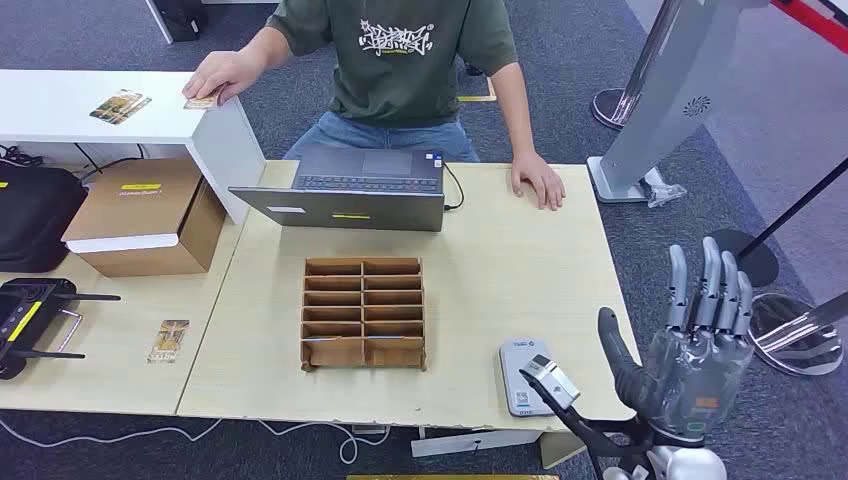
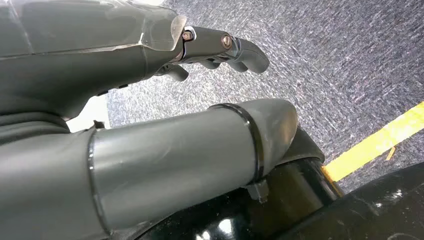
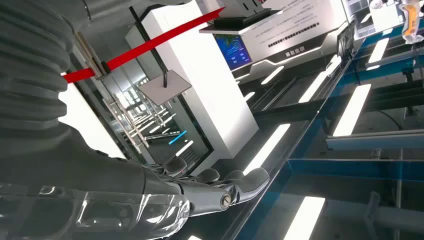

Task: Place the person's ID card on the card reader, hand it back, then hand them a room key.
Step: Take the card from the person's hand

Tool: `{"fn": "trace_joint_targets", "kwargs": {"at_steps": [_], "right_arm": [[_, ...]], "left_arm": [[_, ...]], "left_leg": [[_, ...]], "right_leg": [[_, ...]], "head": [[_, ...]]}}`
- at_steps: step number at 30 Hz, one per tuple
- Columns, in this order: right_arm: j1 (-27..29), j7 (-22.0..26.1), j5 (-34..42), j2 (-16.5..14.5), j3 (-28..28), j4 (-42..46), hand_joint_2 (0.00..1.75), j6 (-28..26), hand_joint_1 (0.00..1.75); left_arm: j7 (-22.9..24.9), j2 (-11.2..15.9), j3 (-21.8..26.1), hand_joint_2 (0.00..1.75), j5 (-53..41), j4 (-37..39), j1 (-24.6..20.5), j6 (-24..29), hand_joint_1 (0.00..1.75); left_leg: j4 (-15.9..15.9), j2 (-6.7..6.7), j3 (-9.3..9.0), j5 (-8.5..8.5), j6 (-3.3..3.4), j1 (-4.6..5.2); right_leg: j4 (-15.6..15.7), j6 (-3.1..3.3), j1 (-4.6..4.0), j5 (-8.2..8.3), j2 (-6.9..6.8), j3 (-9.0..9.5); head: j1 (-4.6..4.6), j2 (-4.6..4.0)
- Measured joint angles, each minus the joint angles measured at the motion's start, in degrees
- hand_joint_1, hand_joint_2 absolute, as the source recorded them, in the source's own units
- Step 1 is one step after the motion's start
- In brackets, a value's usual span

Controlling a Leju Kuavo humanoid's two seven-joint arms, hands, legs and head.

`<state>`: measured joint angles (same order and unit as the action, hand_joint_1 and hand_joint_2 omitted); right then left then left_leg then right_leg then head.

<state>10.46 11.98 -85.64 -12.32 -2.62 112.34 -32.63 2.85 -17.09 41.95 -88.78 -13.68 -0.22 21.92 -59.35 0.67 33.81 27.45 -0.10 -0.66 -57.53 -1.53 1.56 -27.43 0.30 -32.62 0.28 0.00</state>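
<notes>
One right hand (image 1: 693,345) raised off the table's (image 1: 500,240) right edge, fingers straight and close together, empty, card reader (image 1: 522,375) at the near edge, person's hand (image 1: 222,75) on a card (image 1: 201,102), left hand (image 2: 150,45) fingers nearly straight, empty.

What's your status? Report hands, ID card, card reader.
Right hand raised, open, empty. Left hand hanging by the floor, empty. Card under the person's hand on the white counter. Card reader unobstructed.

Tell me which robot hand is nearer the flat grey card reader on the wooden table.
Right. The right hand is raised open just beside the card reader; the left hand hangs low over carpet.
</notes>
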Motion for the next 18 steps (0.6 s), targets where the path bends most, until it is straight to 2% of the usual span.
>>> {"fn": "trace_joint_targets", "kwargs": {"at_steps": [7,10,13,18], "right_arm": [[-0.15,0.08,0.00,-0.01,-0.17,-0.10,1.75,0.13,0.00],[-0.88,-1.60,0.00,0.23,-0.15,-0.51,1.75,0.84,0.00],[-2.75,-6.07,0.00,1.79,0.68,-1.28,1.75,2.25,0.00],[-8.95,-18.84,0.00,7.53,7.24,-4.52,1.75,5.48,0.00]], "left_arm": [[0.10,0.08,-0.45,0.00,0.00,0.00,-0.02,-0.17,0.00],[0.12,0.13,-0.56,0.00,0.00,0.00,-0.03,-0.17,0.00],[0.10,0.16,-0.75,0.00,0.00,0.01,-0.04,-0.21,0.00],[-0.08,0.33,-1.55,0.00,0.01,0.05,-0.09,-0.22,0.00]], "left_leg": [[0.00,0.00,0.01,0.00,0.00,0.00],[0.00,0.00,0.02,0.00,0.00,0.00],[0.00,0.00,0.03,0.00,0.00,0.00],[0.00,-0.02,0.00,-0.02,0.01,0.01]], "right_leg": [[0.00,0.00,0.00,0.00,0.00,0.00],[0.00,0.00,0.00,0.00,0.00,0.01],[0.00,0.00,0.00,0.01,0.01,0.02],[0.00,-0.02,0.01,0.05,0.04,0.03]], "head": [[0.01,0.00],[0.01,0.00],[0.01,0.00],[0.01,0.00]]}}
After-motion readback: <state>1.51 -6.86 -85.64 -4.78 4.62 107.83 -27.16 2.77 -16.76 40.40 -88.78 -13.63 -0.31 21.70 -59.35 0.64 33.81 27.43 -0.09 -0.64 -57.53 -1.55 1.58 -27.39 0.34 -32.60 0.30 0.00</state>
